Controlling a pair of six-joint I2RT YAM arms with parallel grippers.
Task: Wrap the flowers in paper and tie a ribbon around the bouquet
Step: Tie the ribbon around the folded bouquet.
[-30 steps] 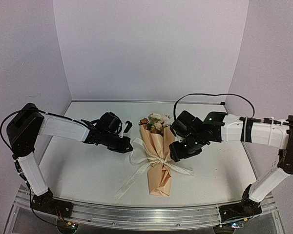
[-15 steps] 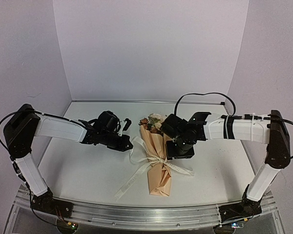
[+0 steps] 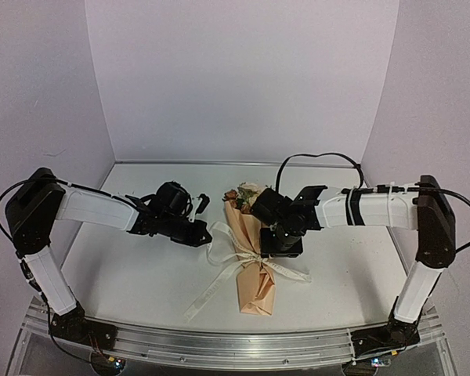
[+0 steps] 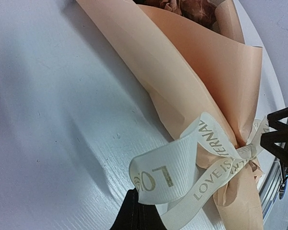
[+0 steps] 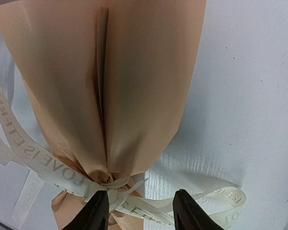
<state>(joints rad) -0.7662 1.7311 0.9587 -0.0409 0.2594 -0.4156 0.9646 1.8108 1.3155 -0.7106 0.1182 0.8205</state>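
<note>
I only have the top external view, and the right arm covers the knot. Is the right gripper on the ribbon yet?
Observer: Not yet. The right wrist view shows the right gripper open, with the ribbon tails running between its fingers, unpinched.
Operator: Is the paper closed there?
Observer: Yes. The paper overlaps in one lengthwise fold and is gathered tight at the knot.
Operator: And the left gripper?
Observer: The left wrist view shows the left gripper shut, its tip at a ribbon loop's edge. I cannot tell whether it pinches the loop.
</note>
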